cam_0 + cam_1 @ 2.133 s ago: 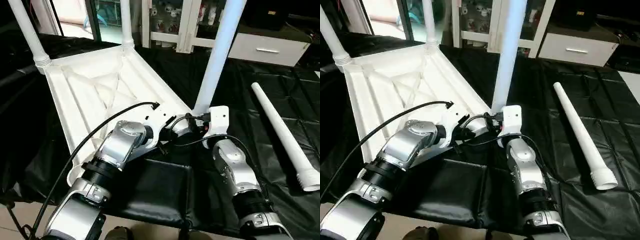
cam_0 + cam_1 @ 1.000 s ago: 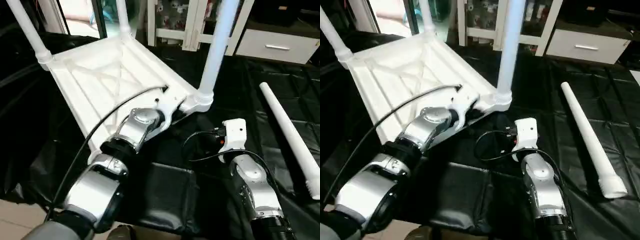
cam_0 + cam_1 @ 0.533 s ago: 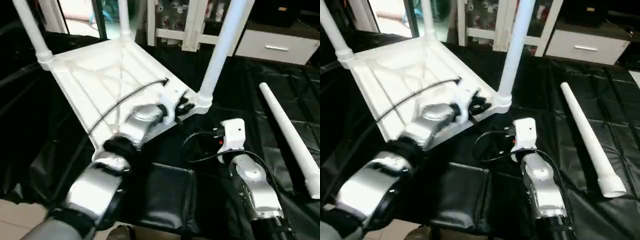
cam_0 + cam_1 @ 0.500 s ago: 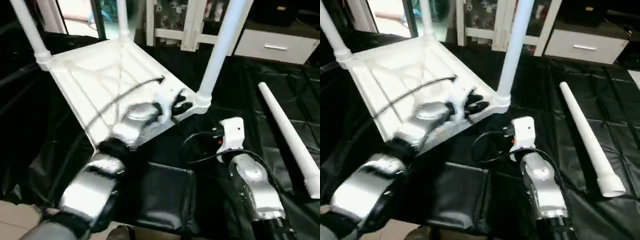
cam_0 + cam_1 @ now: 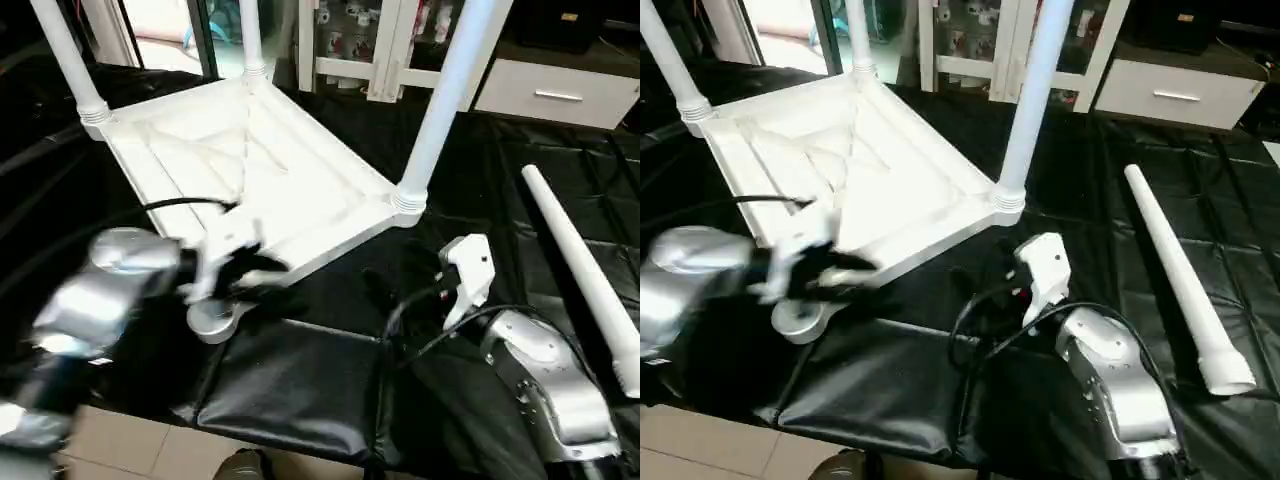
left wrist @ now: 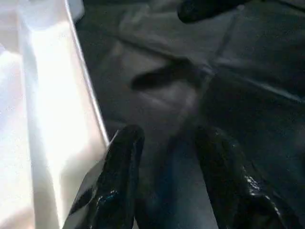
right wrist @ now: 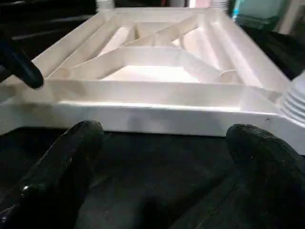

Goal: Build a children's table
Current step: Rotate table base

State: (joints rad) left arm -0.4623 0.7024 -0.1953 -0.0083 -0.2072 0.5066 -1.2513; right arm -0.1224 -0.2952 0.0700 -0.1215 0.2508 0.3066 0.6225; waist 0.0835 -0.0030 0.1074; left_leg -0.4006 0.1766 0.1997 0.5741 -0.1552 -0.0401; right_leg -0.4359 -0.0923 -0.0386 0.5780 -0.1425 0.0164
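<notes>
The white plastic square table top [image 5: 250, 180] lies upside down on the black-sheeted work table [image 5: 480, 160], its X-ribbed underside facing up, with three long tapered white tube legs standing in its corner sockets. The nearest corner socket [image 5: 212, 318] is empty. It sits just below my left gripper [image 6: 167, 186], and in the left wrist view the top's rim runs just beside one finger. The fourth white tube leg [image 5: 580, 270] lies flat on the sheet, well apart to the outer side of my right gripper [image 7: 162, 157].

I judge the top to be light and stiff, but its smooth plastic may slide on the sheet when pushed. The loose leg looks hollow, light and slippery. I would take it near its ribbed thick end, where the fingers find more hold.

The left gripper's fingers stand partly apart and hold nothing. The right gripper is spread wide and empty, facing the near edge of the top.

I can read no brand, label or writing anywhere.
</notes>
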